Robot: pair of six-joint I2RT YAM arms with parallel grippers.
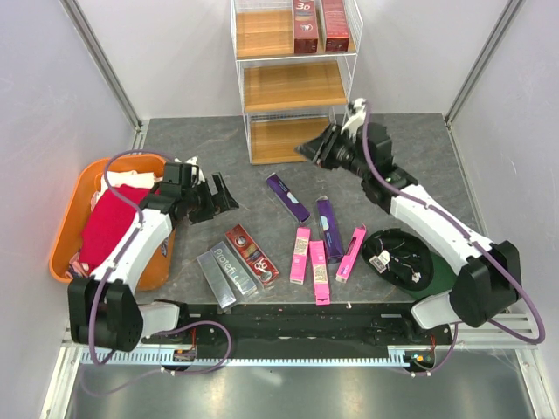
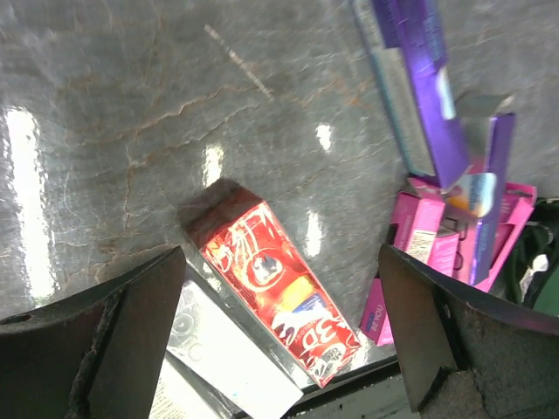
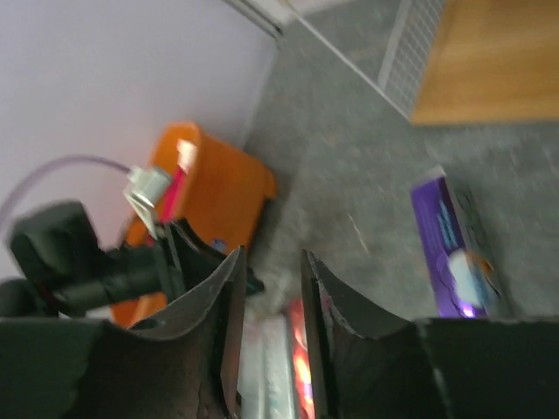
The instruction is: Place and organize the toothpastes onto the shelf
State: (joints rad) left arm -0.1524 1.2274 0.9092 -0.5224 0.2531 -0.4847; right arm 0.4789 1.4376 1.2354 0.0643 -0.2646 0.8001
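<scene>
Two red boxes (image 1: 320,25) are stood on the top tier of the shelf (image 1: 293,85). The left gripper (image 2: 279,327), jaws spread wide, is held above the red box (image 2: 278,291) near the worktop's front edge; a descent and closing are needed next. The right gripper (image 3: 269,327) is empty, jaws nearly together.

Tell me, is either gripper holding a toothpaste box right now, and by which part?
No. The left gripper hangs open above the red box; the right gripper is nearly closed with nothing between its fingers.

Red, pink, purple toothpastes (image 1: 311,256); light-brown shelf (image 1: 293,85); orange tub (image 1: 74,229).
</scene>
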